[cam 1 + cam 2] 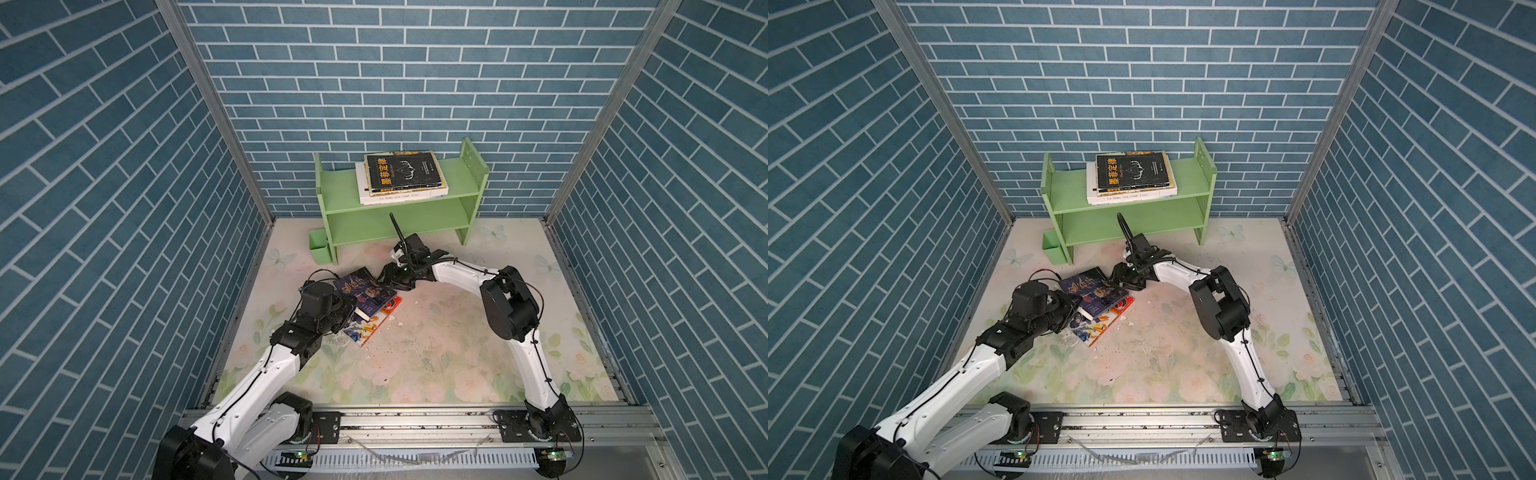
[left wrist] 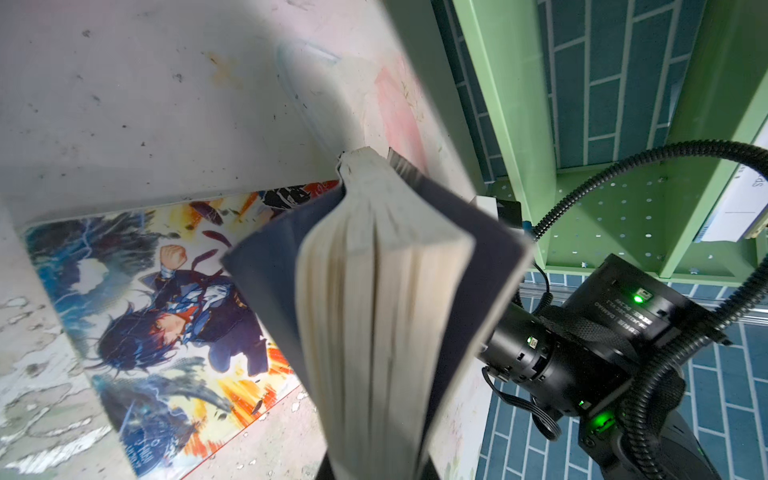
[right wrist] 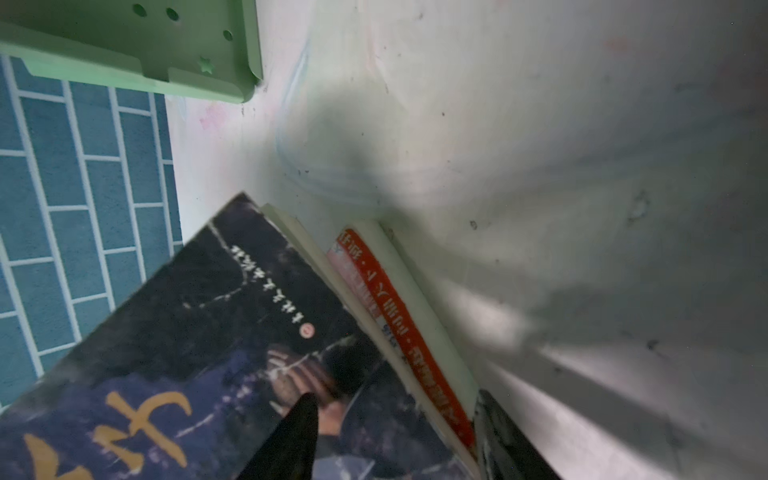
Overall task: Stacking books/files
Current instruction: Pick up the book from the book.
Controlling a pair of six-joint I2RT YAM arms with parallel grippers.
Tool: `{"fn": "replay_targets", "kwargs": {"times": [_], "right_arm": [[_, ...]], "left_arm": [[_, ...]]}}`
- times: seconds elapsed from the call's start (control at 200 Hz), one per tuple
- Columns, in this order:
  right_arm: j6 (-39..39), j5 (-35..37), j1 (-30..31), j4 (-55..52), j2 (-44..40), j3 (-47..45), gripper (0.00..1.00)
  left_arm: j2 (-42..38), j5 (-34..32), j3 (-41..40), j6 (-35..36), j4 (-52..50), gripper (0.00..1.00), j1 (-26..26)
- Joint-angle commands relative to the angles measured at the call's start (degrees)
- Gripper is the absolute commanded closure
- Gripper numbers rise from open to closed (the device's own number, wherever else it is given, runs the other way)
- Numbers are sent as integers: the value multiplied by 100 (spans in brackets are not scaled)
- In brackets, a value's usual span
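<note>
Clamping the purple book [image 1: 370, 289] by its page edge, the left gripper [image 1: 351, 309] holds it tilted over the red comic [image 1: 365, 332] lying just beneath; the right gripper [image 1: 385, 284], jaws apart, straddles the book's opposite corner, the green shelf [image 1: 340, 199] standing beyond it.

Legible text. Black book [image 1: 405, 172], topmost on the green shelf [image 1: 340, 195]: four large orange characters, 墨菲定律, readable in both top views. White book [image 1: 399, 198], lower in the same pile: spine line "La Dame aux camélias". Purple book [image 3: 199, 332]: gold brush characters and a column of small white characters, too blurred to read. Red-spined book [image 3: 401, 328]: white characters, illegible.
</note>
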Motion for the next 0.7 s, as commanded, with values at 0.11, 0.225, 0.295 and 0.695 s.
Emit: {"fn": "replay_targets", "kwargs": {"times": [0.11,0.225,0.295,0.695], "right_arm": [[162,517,-303,347,-1708,-210,20],[57,867,-492,334,-2517,-585,13],[125,930,-707,437,-2968,-837,13],[413,878,-1513,824,-4716,-1403,1]], "left_arm": [[-36,534,953,827,-983,95,6],[104,916,1457,1300,-1598,95,5],[273,1362,1718,1466,-1645,95,5],[1291,2774,4328,2374,-1243,95,14]]}}
